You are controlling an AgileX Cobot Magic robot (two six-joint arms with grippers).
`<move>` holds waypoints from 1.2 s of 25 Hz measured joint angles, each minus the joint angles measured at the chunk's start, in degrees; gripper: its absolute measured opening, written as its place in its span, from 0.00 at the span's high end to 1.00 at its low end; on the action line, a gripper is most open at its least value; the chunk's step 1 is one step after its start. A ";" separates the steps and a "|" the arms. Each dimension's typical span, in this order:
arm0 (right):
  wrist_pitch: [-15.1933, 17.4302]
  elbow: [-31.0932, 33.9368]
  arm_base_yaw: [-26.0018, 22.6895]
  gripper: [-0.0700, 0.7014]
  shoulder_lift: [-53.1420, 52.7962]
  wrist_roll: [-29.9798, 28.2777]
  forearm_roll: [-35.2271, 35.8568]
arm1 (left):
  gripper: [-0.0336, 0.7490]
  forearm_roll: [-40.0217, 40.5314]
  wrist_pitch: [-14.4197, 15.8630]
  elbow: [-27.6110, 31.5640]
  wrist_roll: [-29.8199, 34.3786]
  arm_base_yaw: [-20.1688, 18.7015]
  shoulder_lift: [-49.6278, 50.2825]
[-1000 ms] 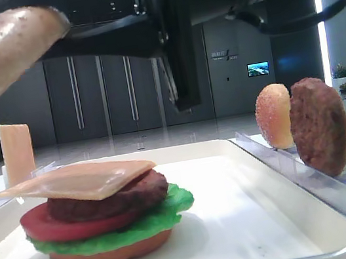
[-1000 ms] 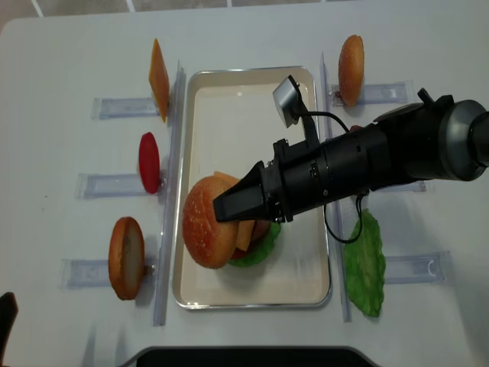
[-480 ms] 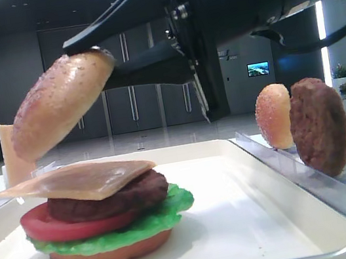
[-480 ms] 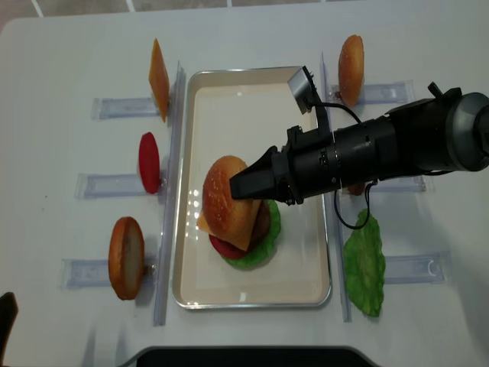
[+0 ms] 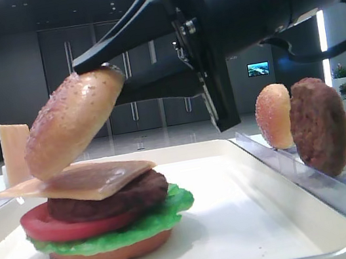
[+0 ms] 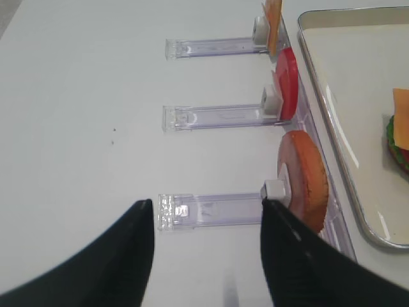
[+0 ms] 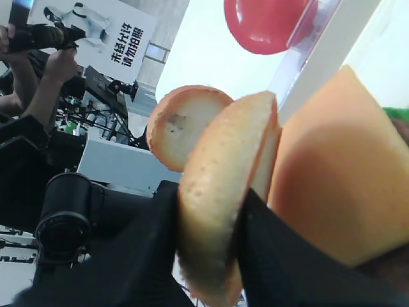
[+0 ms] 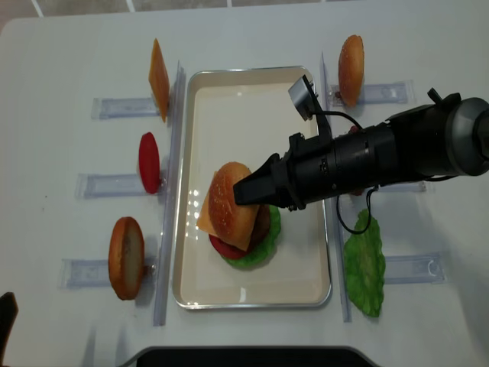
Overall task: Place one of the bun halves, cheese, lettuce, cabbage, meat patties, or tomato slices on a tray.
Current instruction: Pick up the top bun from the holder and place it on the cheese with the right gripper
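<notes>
My right gripper (image 8: 238,195) is shut on the edge of the glossy seeded bun top (image 8: 228,205), which hangs tilted over the burger stack. The bun top's (image 5: 71,125) low edge meets the left side of the cheese (image 5: 95,180). Under the cheese lie a meat patty (image 5: 121,198), a tomato slice (image 5: 47,229), lettuce (image 5: 170,211) and a flat bun base (image 5: 114,252), all on the white tray (image 8: 252,92). In the right wrist view black fingers (image 7: 160,256) clamp the bun top (image 7: 223,185). My left gripper (image 6: 208,211) stands open over bare table, left of the tray.
Clear stands line both sides of the tray. On the left stand a cheese slice (image 8: 159,76), a tomato slice (image 8: 149,162) and a bun half (image 8: 126,256). On the right are another bun half (image 8: 351,57), a patty (image 5: 318,125) and a lettuce leaf (image 8: 365,264).
The right gripper has carried the bun top a short way over the stack and lowered it until its edge reaches the cheese. The left gripper's earlier position is not shown.
</notes>
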 joint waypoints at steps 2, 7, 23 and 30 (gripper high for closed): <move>0.00 0.00 0.00 0.63 0.00 0.00 0.00 | 0.44 0.00 0.00 0.00 0.00 0.00 0.00; -0.04 0.00 0.18 0.64 0.00 0.00 0.00 | 0.44 0.00 0.00 0.00 0.00 0.00 0.00; -2.00 0.00 0.46 0.63 0.00 -0.04 0.00 | 0.44 0.00 0.00 0.00 0.00 0.00 0.00; -2.17 0.00 0.46 0.63 0.00 -0.04 0.00 | 0.44 0.00 0.00 0.00 0.00 0.00 0.00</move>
